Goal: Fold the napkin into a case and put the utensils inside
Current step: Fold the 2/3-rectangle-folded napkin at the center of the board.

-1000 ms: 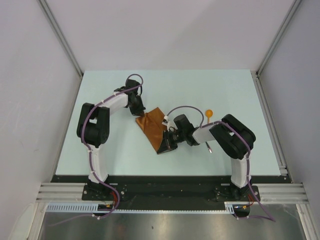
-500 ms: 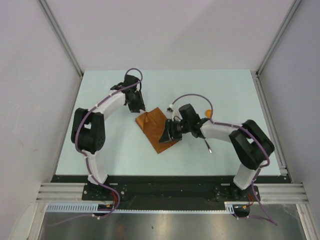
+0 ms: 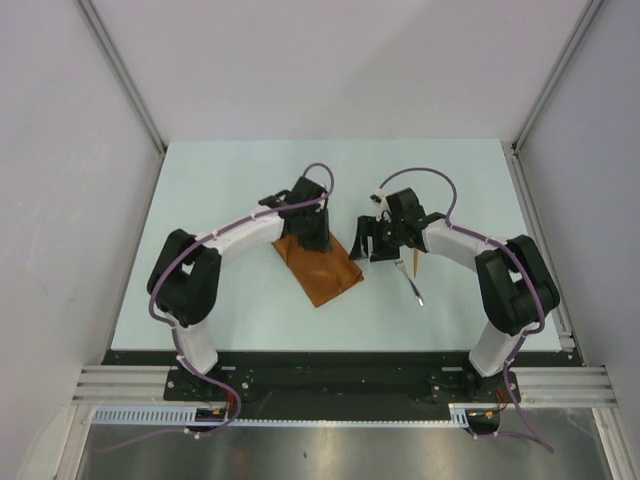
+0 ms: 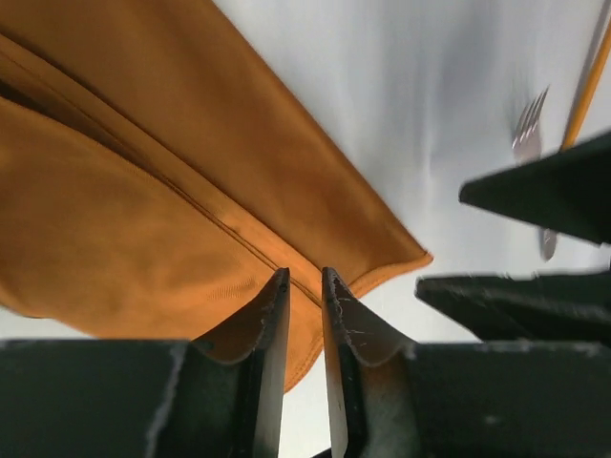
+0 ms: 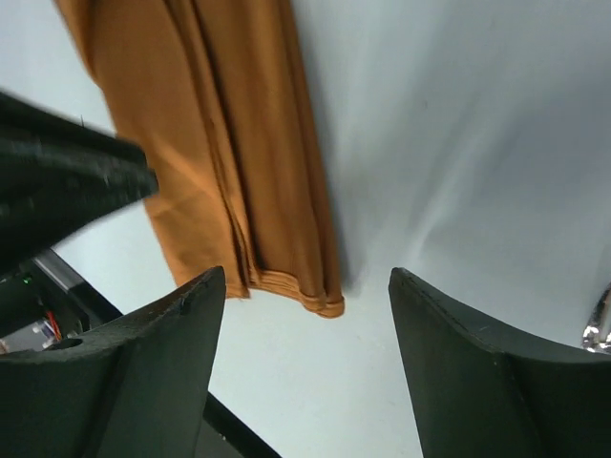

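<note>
Right gripper (image 5: 305, 274) wide apart, empty; left gripper (image 4: 305, 272) narrowly parted above folded napkin (image 3: 330, 278); fork (image 4: 528, 134) and spoon (image 4: 584, 81) lie outside, uninserted.

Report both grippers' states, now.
Left gripper: open only a crack over the napkin, gripping nothing.
Right gripper: wide open, empty.

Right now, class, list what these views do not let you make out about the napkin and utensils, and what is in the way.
Spoon: top view, only the orange handle shows; the right arm covers the bowl.
Fork: left wrist view, blurred, its middle behind the right gripper's finger.
Napkin: top view, far end under the left gripper.
Metal piece: right wrist view, cut off by the right edge; unidentifiable.
</note>
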You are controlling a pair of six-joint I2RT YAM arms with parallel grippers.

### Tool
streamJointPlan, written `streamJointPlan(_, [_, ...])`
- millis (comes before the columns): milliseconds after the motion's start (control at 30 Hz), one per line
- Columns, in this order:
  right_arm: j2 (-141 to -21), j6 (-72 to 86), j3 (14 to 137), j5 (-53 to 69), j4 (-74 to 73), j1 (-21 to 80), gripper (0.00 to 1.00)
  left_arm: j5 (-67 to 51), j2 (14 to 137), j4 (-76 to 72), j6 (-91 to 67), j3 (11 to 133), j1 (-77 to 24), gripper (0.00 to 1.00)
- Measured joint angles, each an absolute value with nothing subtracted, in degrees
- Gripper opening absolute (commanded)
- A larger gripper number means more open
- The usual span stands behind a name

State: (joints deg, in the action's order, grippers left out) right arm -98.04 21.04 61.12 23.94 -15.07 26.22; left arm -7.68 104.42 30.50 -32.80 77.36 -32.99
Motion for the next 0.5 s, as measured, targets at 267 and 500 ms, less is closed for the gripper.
streamJointPlan(267, [-100.4, 22.0, 54.9, 28.2, -11.6, 26.4, 0.55, -9.0, 104.4, 26.8, -34.7, 66.1, -38.3, 0.18])
streamJointPlan(500, [-101.8, 23.7, 52.7, 31.1, -6.3, 26.8, 0.26, -9.0, 100.5, 23.3, -36.1, 58.9, -39.3, 0.18])
